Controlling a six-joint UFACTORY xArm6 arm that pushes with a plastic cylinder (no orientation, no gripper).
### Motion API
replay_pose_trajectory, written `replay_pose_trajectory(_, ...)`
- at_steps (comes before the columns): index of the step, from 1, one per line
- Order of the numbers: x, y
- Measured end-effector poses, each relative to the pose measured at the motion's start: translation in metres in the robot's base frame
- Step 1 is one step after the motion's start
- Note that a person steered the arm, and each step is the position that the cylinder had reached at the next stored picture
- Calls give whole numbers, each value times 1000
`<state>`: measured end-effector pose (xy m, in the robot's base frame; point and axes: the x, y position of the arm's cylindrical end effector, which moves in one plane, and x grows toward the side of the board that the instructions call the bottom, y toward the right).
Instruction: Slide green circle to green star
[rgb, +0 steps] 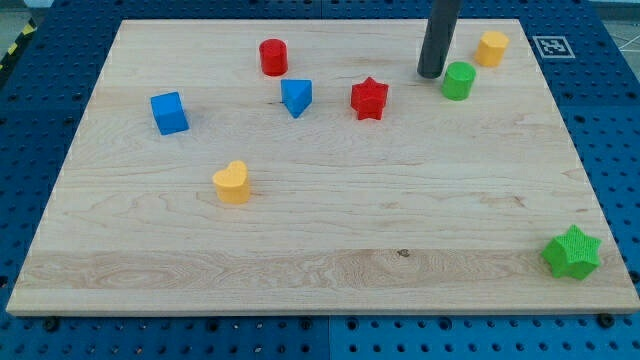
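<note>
Our arm ends in a plain rod with no gripper on it, so there is nothing to stand wide, narrow or holding; my tip (431, 75) rests on the tabletop (320, 270) near the view's top right, just to the left of the green circle (458, 81), close beside it, though we cannot tell whether the two touch. Going from the view's left to its right, we count one blue cube (169, 113), one yellow heart (232, 183), one red cylinder (273, 57), one blue triangular block (296, 97) and one red star (369, 98), then the tip and the green circle, one yellow block (491, 48) up beside the circle toward the view's top right, whose shape we read as roughly hexagonal, and one green star (572, 252). That star sits at the view's bottom right corner, well apart from the green circle. In all we see eight blocks: two blue, two yellow, two red, two green.
</note>
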<state>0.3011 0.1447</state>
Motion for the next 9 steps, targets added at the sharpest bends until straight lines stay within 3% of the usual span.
replay_pose_trajectory(6,59,78)
replay_pose_trajectory(9,116,14)
